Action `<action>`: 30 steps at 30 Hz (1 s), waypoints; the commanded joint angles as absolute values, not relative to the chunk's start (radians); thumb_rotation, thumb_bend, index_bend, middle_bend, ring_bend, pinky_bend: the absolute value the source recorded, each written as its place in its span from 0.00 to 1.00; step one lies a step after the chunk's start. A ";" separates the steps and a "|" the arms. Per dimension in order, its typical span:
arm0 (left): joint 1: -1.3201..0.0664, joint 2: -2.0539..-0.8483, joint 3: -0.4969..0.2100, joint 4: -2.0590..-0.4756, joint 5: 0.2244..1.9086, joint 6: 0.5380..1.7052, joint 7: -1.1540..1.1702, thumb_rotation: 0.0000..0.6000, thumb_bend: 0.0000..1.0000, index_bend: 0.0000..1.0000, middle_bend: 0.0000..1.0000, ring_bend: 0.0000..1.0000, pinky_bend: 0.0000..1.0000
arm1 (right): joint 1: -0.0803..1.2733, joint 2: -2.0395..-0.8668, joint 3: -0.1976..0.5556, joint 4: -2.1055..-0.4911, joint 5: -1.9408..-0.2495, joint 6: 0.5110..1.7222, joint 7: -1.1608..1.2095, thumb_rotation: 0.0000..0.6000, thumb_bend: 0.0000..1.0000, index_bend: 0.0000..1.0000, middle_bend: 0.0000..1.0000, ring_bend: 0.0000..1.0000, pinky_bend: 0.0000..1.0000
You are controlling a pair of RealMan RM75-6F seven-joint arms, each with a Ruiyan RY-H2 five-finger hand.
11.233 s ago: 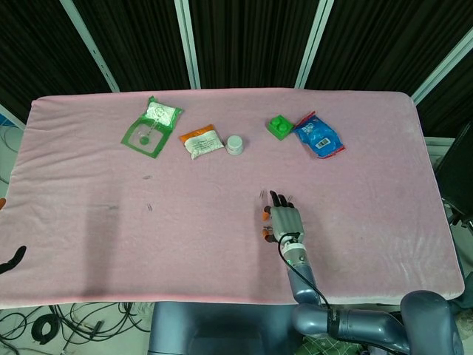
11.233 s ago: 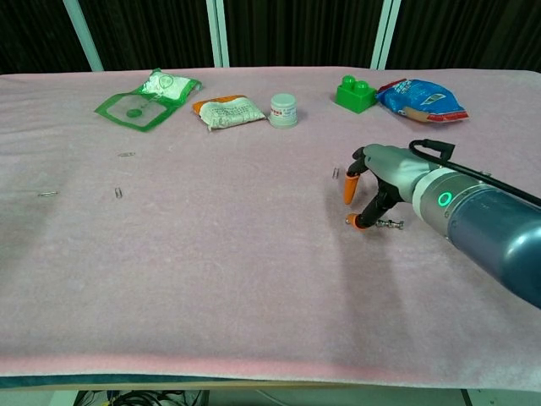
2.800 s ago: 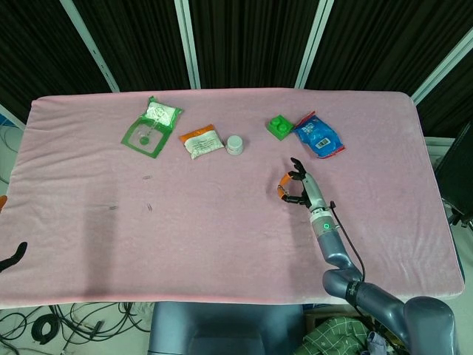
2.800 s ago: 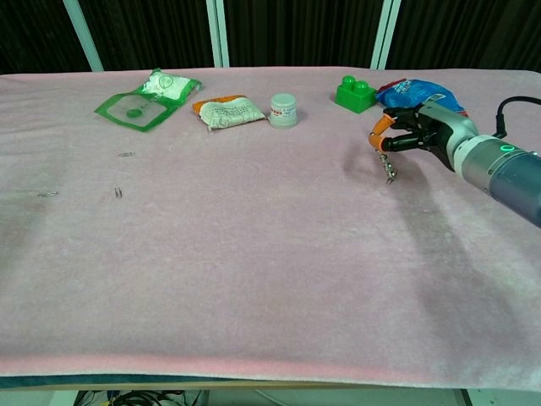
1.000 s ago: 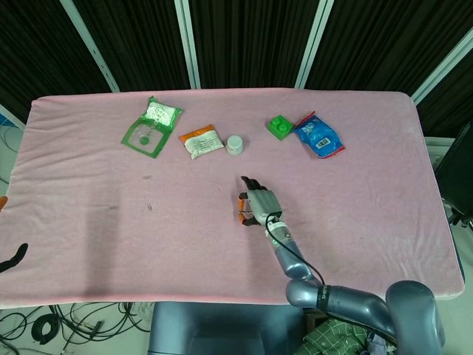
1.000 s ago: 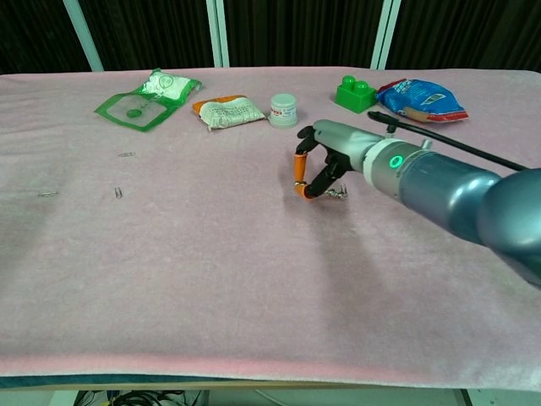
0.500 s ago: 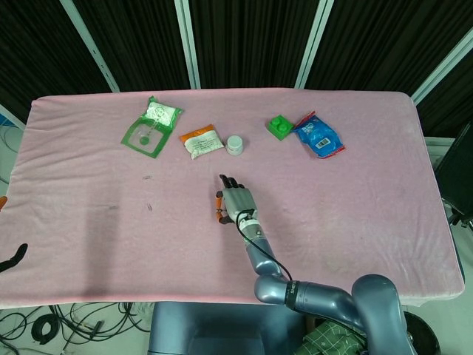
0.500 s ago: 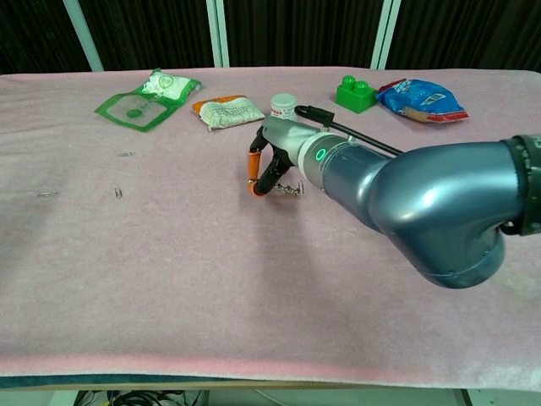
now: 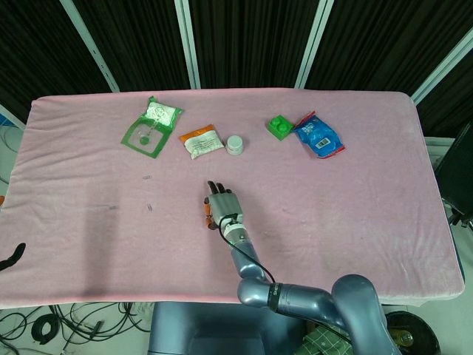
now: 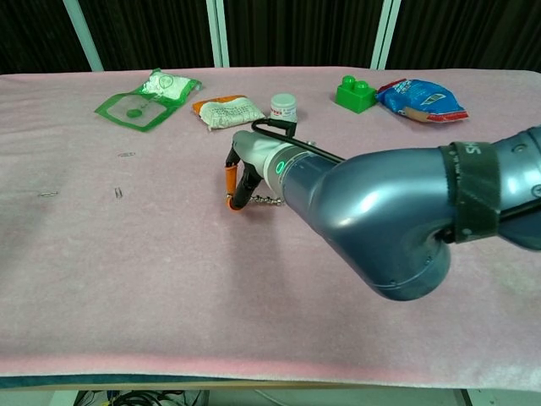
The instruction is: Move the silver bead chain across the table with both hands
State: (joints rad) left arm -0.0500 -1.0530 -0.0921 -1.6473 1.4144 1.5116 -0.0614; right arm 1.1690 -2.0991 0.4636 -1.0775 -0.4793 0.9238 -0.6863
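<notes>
Silver bead chain [image 10: 264,201] in right hand's [image 10: 245,173] fingers [image 10: 230,179].

We count one silver bead chain [image 10: 264,200] and one right hand [image 9: 220,206]. We see one green bag [image 9: 151,126], one orange and white bag [image 9: 201,140], one blue bag [image 9: 318,134], one small white jar [image 9: 235,144] and one green block [image 9: 279,126], all on one pink table [image 9: 384,207].

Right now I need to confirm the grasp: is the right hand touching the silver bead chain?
Touching. The chest view shows the right hand pinching one end of the silver bead chain, which trails out from its orange fingertips.
</notes>
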 commanded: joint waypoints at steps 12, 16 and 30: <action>-0.051 -1.056 -0.095 -1.645 1.411 1.513 -0.057 1.00 0.26 0.05 0.02 0.00 0.00 | 1.230 -2.168 0.532 -0.990 -0.471 0.923 -0.669 1.00 0.40 0.70 0.00 0.04 0.17; -0.052 -1.057 -0.095 -1.644 1.409 1.509 -0.056 1.00 0.26 0.05 0.02 0.00 0.00 | 1.240 -2.182 0.542 -0.980 -0.470 0.921 -0.667 1.00 0.40 0.70 0.00 0.04 0.17; -0.052 -1.056 -0.094 -1.645 1.410 1.508 -0.059 1.00 0.26 0.05 0.02 0.00 0.00 | 1.251 -2.208 0.566 -0.949 -0.463 0.884 -0.637 1.00 0.29 0.54 0.00 0.03 0.17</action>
State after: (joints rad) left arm -0.0523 -1.0561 -0.0940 -1.6447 1.4102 1.5083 -0.0592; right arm 1.2524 -2.2091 0.5658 -0.9488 -0.4649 0.8858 -0.6377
